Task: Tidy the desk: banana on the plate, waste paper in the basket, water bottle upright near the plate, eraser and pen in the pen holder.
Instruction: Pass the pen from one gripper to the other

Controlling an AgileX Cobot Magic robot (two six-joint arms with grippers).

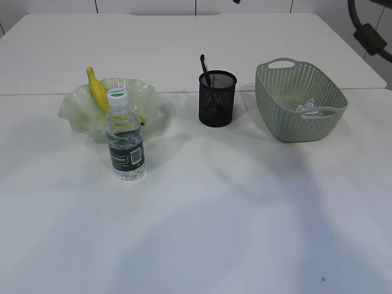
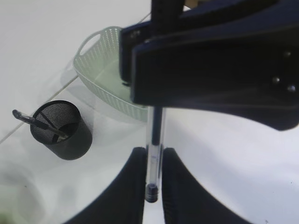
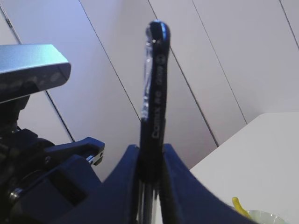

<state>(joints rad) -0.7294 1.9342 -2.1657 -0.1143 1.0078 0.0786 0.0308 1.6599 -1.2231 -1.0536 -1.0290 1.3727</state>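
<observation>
Wrist views only: left hand, right hand each pinching pen.

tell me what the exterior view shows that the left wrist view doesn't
Only the exterior view shows the yellow banana in the pale green wavy glass plate, the upright clear plastic water bottle and the crumpled white paper. Only the left wrist view shows the left gripper, its jaws shut on a clear plastic pen. Both show the black mesh pen holder holding a black pen, and the grey-green woven plastic basket.
</observation>
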